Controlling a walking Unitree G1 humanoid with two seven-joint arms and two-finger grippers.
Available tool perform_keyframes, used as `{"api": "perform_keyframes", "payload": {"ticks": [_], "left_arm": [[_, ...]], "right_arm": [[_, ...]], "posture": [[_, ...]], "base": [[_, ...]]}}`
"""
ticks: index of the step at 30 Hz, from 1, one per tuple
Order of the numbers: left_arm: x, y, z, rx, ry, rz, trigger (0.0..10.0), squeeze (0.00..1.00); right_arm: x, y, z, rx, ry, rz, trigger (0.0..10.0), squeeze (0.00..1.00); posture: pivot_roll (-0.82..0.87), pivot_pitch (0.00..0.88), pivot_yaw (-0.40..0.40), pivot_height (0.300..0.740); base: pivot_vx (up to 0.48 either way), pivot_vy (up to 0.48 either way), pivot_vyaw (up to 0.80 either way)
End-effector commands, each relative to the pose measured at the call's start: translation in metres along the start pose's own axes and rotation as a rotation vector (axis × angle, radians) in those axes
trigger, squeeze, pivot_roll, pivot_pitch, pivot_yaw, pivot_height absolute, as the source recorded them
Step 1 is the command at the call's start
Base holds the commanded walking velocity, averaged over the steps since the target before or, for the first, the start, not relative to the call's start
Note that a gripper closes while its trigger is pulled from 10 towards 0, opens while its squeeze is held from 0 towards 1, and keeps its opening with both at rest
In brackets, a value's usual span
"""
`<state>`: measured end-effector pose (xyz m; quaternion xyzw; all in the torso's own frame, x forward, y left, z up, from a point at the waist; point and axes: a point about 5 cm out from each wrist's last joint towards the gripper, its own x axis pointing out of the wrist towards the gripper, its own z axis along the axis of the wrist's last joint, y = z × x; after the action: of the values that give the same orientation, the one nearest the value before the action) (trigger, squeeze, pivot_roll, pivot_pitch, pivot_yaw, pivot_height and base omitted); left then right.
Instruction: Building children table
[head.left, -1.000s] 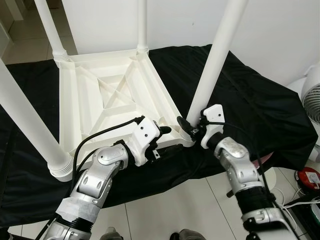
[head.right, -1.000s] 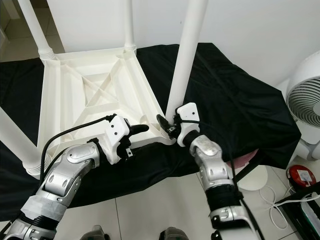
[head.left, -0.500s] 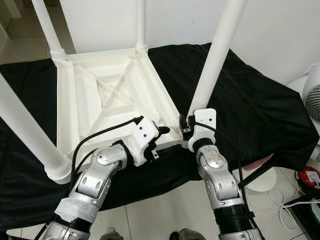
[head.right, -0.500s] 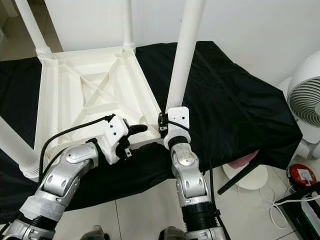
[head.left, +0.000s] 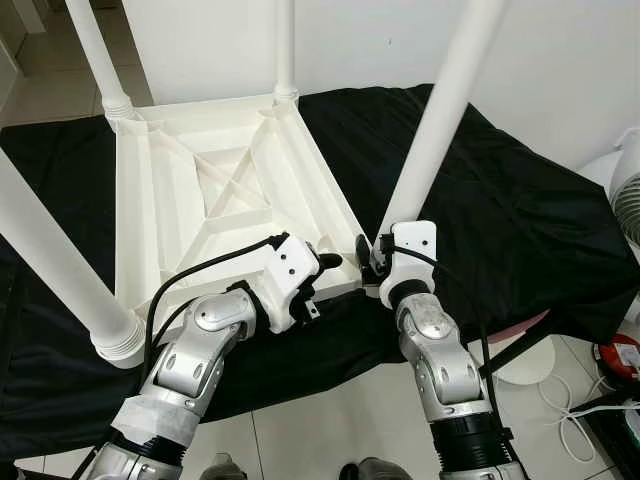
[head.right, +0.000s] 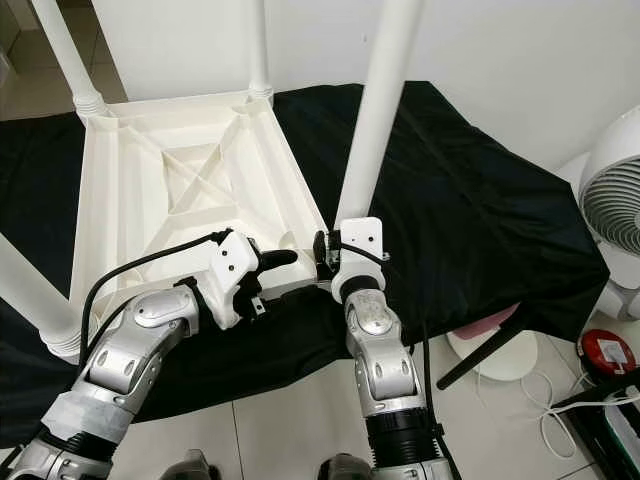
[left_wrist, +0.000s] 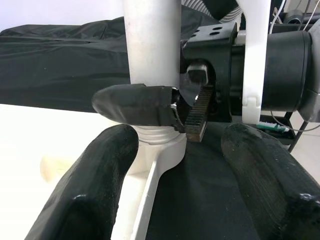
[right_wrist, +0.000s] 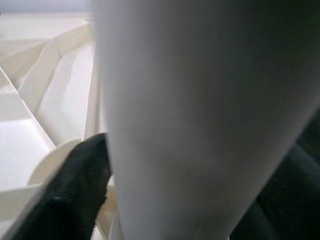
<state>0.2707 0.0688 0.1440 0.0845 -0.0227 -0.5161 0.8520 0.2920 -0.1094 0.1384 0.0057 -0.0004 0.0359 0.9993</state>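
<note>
Because legs screw in from beneath, the parts lie as follows.
Tabletop (head.left: 210, 200): upside down on the black cloth (head.left: 520, 220), just ahead of both my grippers, sockets facing up.
Near leg (head.left: 440, 110): upright in the corner socket between my grippers.
Right gripper (left_wrist: 165, 107): clamped around that leg's base, I judge to twist it home.
Left gripper (head.left: 325, 262): fingers spread, holding nothing, beside the corner, likely steadying.

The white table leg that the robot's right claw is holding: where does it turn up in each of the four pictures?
Left eye view: the leg slants up from centre to top right.
Right eye view: it rises just right of centre.
Left wrist view: it stands upright at top centre, behind a black finger.
Right wrist view: it looms blurred and very close.
Shared landmark: the white corner socket at its foot.
</note>
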Motion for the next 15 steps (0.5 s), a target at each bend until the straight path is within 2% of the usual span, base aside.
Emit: {"api": "perform_keyframes", "payload": {"ticks": [1, 3, 5, 7, 8, 11, 12, 13, 15], "left_arm": [[0.0, 0.0, -0.002, -0.014, 0.009, 0.031, 10.0, 0.0], [0.0, 0.0, -0.002, -0.013, 0.009, 0.03, 10.0, 0.0], [0.001, 0.001, -0.002, -0.012, 0.006, 0.03, 10.0, 0.0], [0.001, 0.001, -0.002, -0.012, 0.006, 0.03, 10.0, 0.0], [0.002, 0.001, -0.002, -0.012, 0.005, 0.03, 10.0, 0.0], [0.001, 0.005, -0.002, -0.01, 0.007, 0.044, 10.0, 0.0], [0.001, 0.005, -0.002, -0.01, 0.007, 0.044, 10.0, 0.0], [-0.001, 0.009, -0.001, -0.011, 0.007, 0.06, 10.0, 0.0], [-0.001, 0.009, -0.001, -0.012, 0.006, 0.063, 10.0, 0.0]], "right_arm": [[0.001, -0.001, 0.002, 0.029, -0.015, -0.01, 10.0, 1.0], [0.002, -0.005, 0.004, 0.036, -0.027, -0.014, 10.0, 1.0], [0.004, -0.013, 0.006, 0.046, -0.038, 0.038, 10.0, 1.0], [0.004, -0.013, 0.006, 0.046, -0.038, 0.038, 10.0, 1.0], [0.006, -0.018, 0.006, 0.028, -0.042, 0.087, 10.0, 0.0], [0.008, -0.028, 0.006, -0.036, -0.046, 0.22, 10.0, 0.0], [0.008, -0.028, 0.006, -0.036, -0.046, 0.22, 10.0, 0.0], [0.008, -0.033, 0.006, -0.113, -0.054, 0.339, 10.0, 0.0], [0.007, -0.034, 0.006, -0.137, -0.053, 0.377, 10.0, 0.0]], "posture": [[0.02, 0.0, -0.027, 0.74], [0.02, 0.0, -0.027, 0.74], [0.02, 0.0, -0.028, 0.74], [0.02, 0.0, -0.028, 0.74], [0.01, 0.0, -0.025, 0.74], [0.0, 0.0, -0.019, 0.74], [0.0, 0.0, -0.019, 0.74], [0.0, 0.0, -0.018, 0.74], [0.0, 0.0, -0.018, 0.74]], "base": [[0.0, 0.0, 0.0], [0.0, 0.0, 0.0], [0.0, 0.0, 0.0], [0.0, 0.0, 0.0], [0.0, 0.0, 0.0], [0.0, 0.0, 0.0], [0.0, 0.0, 0.0], [0.0, 0.0, 0.0], [0.0, 0.0, 0.0]]}}
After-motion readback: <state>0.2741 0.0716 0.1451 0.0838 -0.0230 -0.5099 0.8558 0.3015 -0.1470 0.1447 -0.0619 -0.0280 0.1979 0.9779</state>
